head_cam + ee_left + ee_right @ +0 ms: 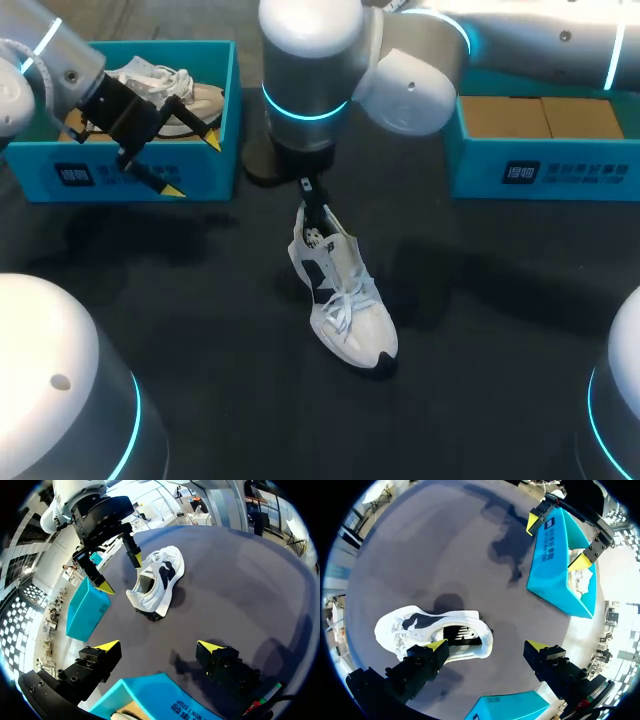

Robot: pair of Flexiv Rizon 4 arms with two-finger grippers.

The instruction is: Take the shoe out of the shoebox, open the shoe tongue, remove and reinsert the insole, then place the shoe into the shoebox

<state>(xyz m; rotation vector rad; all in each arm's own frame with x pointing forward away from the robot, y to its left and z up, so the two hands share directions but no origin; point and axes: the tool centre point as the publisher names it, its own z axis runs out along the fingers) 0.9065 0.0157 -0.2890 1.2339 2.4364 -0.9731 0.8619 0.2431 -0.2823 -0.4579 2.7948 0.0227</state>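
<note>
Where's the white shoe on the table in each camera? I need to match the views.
Head view: the white shoe lies mid-table, toe toward the robot.
Left wrist view: ahead of the left gripper, beside the right gripper.
Right wrist view: at the right gripper, heel end by one finger.
Shared landmark: the teal shoebox holding the second shoe.

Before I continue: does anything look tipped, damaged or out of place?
Nothing stands out. The shoe stands upright on the table, the open right claw at its heel; the open left claw hangs at the left shoebox.
</note>
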